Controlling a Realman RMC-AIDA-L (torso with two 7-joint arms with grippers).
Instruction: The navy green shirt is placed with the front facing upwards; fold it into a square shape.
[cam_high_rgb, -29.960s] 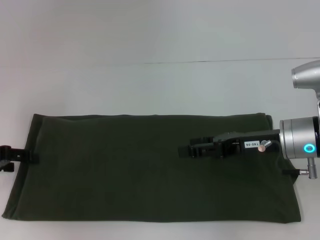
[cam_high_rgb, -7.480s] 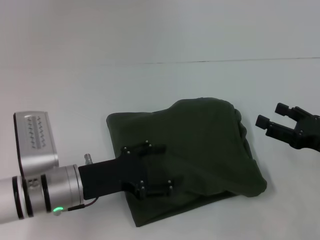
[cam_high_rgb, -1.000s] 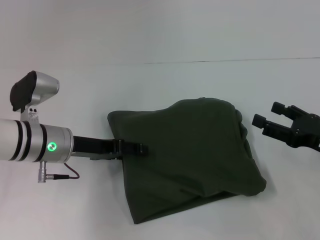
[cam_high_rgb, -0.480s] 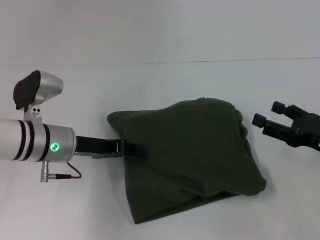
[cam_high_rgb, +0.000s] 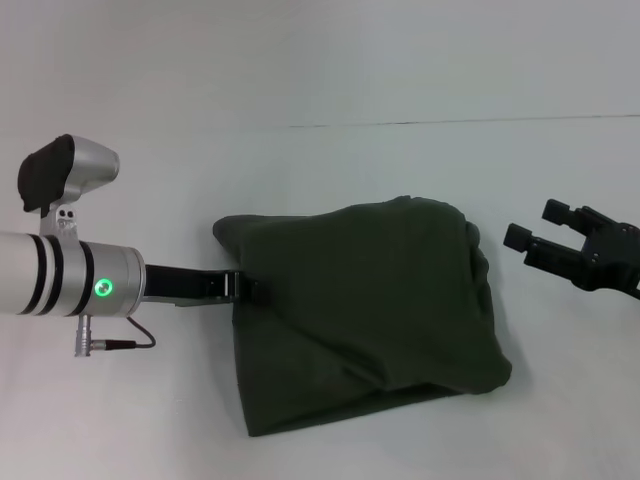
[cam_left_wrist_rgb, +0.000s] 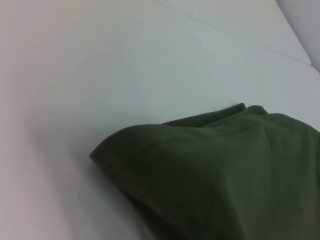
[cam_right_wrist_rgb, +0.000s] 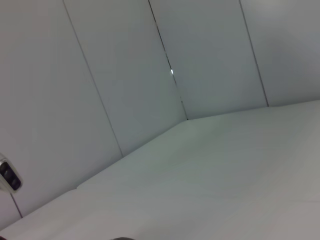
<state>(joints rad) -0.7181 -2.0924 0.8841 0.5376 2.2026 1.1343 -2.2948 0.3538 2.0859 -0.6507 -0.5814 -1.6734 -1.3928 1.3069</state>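
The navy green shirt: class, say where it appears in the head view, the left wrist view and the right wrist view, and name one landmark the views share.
Head view: navy green shirt, folded, centre, on the white table.
Left wrist view: lower right.
Right wrist view: not in it.
Shared landmark: the white table.

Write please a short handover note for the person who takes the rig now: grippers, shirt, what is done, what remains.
Left gripper: at the left edge of the navy green shirt; fingertips hidden at the cloth, so grip unclear.
Right gripper: open, off to the right of the shirt, holding nothing.
Shirt: on the white table, folded to a rough, lumpy block, plain green side up.
Done: main folds.
Left: square the uneven edges, flatten the bulge, then withdraw the left arm.
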